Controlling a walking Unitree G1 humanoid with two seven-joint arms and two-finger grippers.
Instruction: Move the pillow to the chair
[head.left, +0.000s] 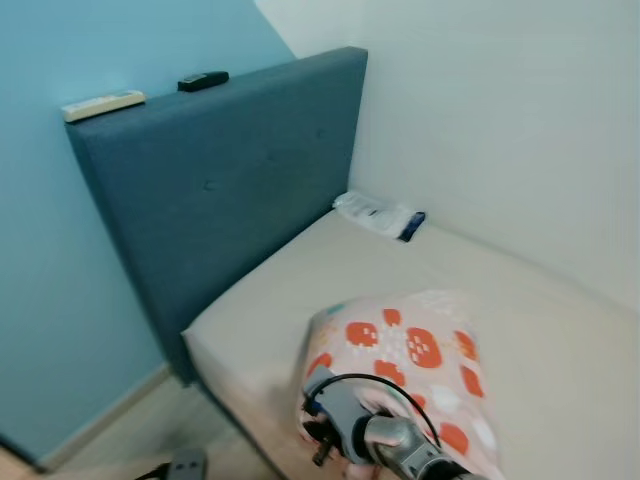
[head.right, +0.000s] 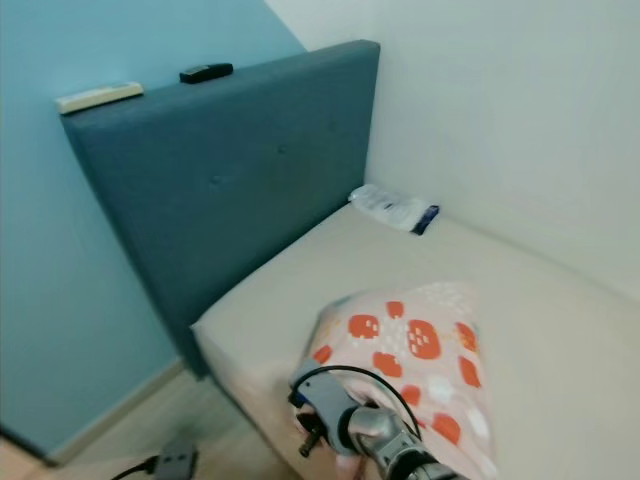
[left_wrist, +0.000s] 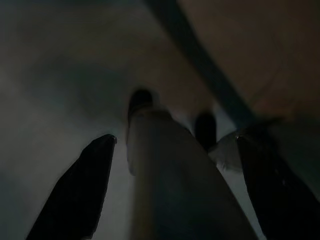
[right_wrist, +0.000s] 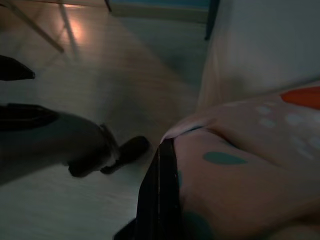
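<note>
The right claw (right_wrist: 160, 200) is clamped on the near corner of the patterned pillow (head.left: 420, 365) at the bed's (head.left: 280, 300) near edge, so that thin pinch may slip; the left claw (left_wrist: 170, 185) hangs spread, idle.

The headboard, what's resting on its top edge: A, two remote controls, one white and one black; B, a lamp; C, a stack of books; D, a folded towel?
A: a white remote and a black remote lie apart on the top edge of the blue headboard, the white one nearer the blue wall.
</note>
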